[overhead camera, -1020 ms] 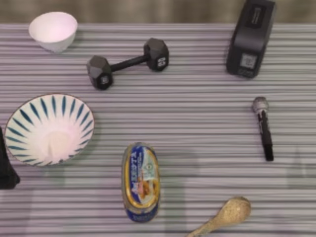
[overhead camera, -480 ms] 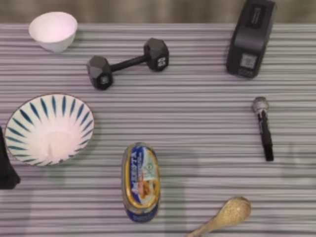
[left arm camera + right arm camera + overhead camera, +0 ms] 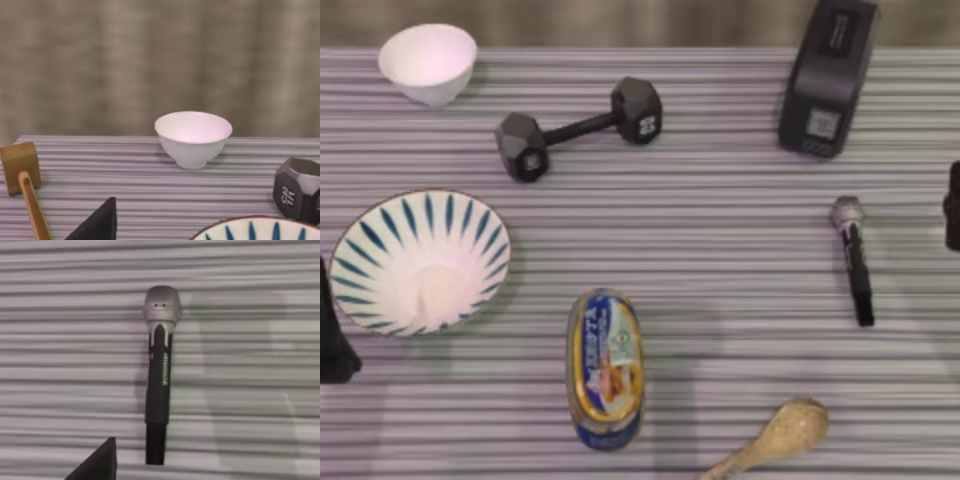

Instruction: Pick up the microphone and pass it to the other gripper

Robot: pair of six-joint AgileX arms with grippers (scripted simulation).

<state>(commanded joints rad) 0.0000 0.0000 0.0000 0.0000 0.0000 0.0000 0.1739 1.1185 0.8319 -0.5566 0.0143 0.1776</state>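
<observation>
The microphone [image 3: 853,262] lies flat on the striped table at the right, its grey mesh head [image 3: 847,212] toward the far side and its black handle toward the near edge. My right gripper [image 3: 953,205] shows only as a dark sliver at the right edge, level with the head and apart from it. The right wrist view looks down on the microphone [image 3: 159,380]; one fingertip [image 3: 102,460] stands off to one side of the handle's end, with nothing held. My left gripper [image 3: 332,345] rests parked at the left edge beside the patterned bowl.
A black dumbbell [image 3: 580,128] and a white bowl [image 3: 428,62] sit at the back left. A blue-patterned bowl [image 3: 420,262] is at the left and a tin [image 3: 605,368] front centre. A speckled spoon [image 3: 775,438] lies near the front, and a black device [image 3: 828,75] stands back right.
My right arm has come into the top view at the right edge, level with the microphone's head. The microphone and the left arm have not moved.
</observation>
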